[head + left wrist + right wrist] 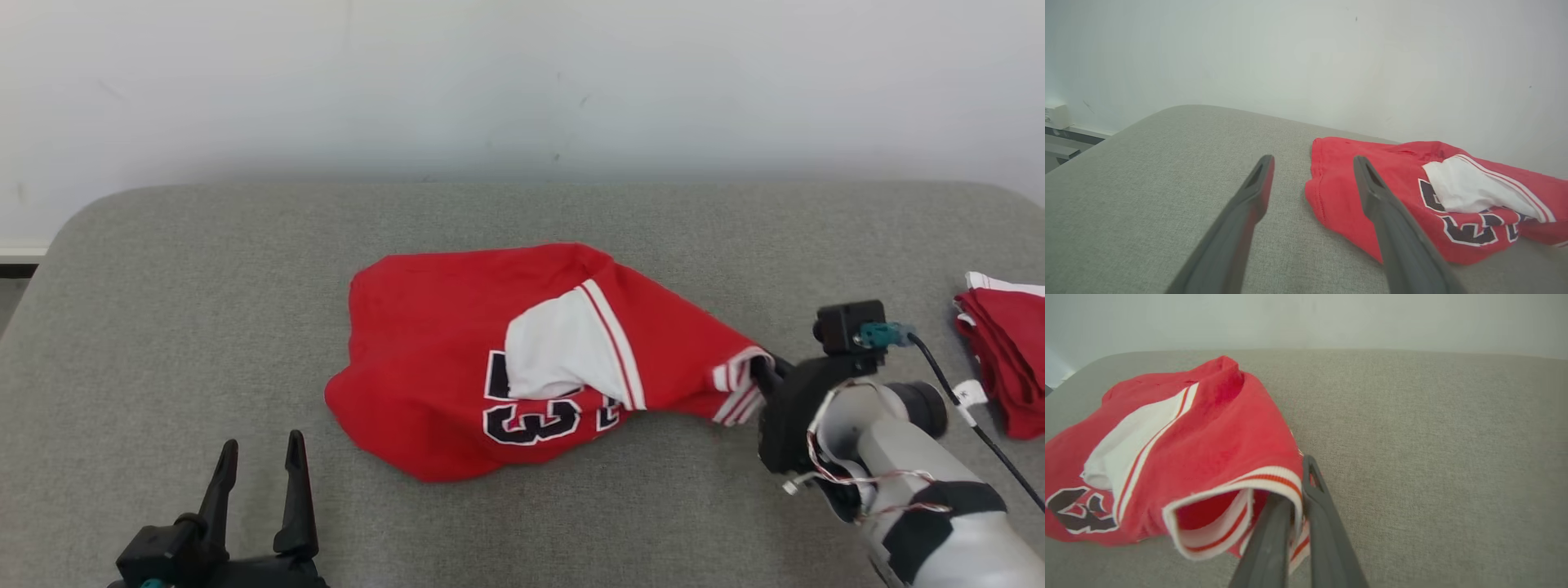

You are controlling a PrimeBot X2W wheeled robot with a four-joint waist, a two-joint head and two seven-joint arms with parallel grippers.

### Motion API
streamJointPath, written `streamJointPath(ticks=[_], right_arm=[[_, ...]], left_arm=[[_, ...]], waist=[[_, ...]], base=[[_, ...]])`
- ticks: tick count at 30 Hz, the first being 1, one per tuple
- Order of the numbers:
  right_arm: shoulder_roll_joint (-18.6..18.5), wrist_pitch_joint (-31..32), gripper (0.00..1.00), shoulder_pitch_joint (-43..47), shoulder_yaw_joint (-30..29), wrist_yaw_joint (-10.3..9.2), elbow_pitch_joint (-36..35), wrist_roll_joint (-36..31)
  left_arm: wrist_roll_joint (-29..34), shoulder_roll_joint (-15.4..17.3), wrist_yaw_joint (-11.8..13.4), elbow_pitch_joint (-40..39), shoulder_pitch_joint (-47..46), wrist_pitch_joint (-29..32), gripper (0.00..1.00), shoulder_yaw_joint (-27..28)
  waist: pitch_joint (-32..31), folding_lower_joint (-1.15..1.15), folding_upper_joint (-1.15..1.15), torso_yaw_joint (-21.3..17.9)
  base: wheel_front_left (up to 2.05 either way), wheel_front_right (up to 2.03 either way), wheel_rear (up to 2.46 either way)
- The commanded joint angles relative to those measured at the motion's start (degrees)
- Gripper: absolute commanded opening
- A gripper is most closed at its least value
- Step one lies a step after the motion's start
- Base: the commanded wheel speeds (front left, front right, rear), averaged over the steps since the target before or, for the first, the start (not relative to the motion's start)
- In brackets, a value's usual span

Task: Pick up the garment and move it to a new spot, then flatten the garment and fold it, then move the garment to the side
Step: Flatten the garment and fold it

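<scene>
Red garment (441, 367) lies crumpled at the middle of the grey surface (204, 286), my right pincer (766, 374) clenched on its striped cuff (1237, 486) alone, my left pincer (261, 461) released and idle; risk: so narrow a hold may slip under a lift.

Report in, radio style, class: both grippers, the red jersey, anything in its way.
Right gripper shut on jersey at striped cuff. Left gripper open, clear of it. Jersey crumpled, unfolded. Other red garment at right edge, apart.
</scene>
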Motion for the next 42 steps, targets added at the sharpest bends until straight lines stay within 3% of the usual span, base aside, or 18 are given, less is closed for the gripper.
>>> streamJointPath(ticks=[1, 2, 12, 18, 24, 28, 32, 38, 42], right_arm=[[-1.93, 1.20, 0.36, 1.51, 0.29, -0.16, 1.20, -1.42], [-2.64, 1.60, 1.00, 1.72, 0.63, -0.16, 1.54, -2.25], [-8.24, 8.61, 1.00, 4.91, -1.01, -0.16, -1.65, -3.89], [-12.00, 9.75, 1.00, 7.84, -7.82, -0.16, -10.16, -5.44], [-11.15, 14.82, 1.00, 11.13, -14.18, -0.16, -20.05, -10.89], [-6.08, 17.06, 1.00, 14.94, -18.08, -0.15, -30.67, -16.30], [-0.64, 17.69, 1.00, 17.42, -17.31, -0.16, -36.60, -20.98], [5.69, 13.71, 1.00, 17.79, -13.99, -0.16, -31.22, -26.60], [6.57, 11.68, 1.00, 15.91, -11.12, -0.15, -24.39, -29.49]], left_arm=[[0.04, 0.01, -0.24, 0.35, -0.60, -0.02, 1.00, 0.23], [0.06, 0.00, -0.24, 0.42, -0.70, -0.02, 1.00, 0.25], [-0.28, 0.02, -0.07, 0.81, -0.39, -0.02, 1.00, -0.43], [-0.35, -0.01, -0.01, 0.25, 1.01, -0.02, 1.00, -0.31], [-0.01, 0.02, -0.28, 0.43, 1.59, -0.03, 1.00, -0.45], [-0.02, 0.04, -0.23, 0.38, 1.61, -0.03, 1.00, -0.70], [-0.20, -0.01, -0.25, 0.13, 1.02, -0.02, 1.00, -1.07], [-0.57, 0.02, -0.52, 0.38, -0.47, -0.03, 1.00, -2.03], [-0.39, 0.01, -0.65, 0.59, -1.05, -0.03, 1.00, -2.43]], waist=[[0.01, 0.00, 0.00, -0.54], [-0.03, 0.00, 0.00, -0.67], [-1.23, 0.00, 0.00, -0.54], [-1.64, 0.00, 0.00, -0.04], [-2.44, 0.00, 0.00, 0.61], [-2.59, 0.00, 0.00, 1.14], [-1.94, 0.00, 0.00, 1.66], [-0.24, 0.00, 0.00, 2.96], [0.55, 0.00, 0.00, 3.81]], base=[[0.00, 0.00, 0.00], [0.00, 0.00, 0.00], [0.00, 0.00, 0.00], [0.00, 0.00, 0.00], [0.00, 0.00, 0.00], [0.00, 0.00, 0.00], [0.00, 0.00, 0.00], [0.00, 0.00, 0.00], [0.00, 0.00, 0.00]])
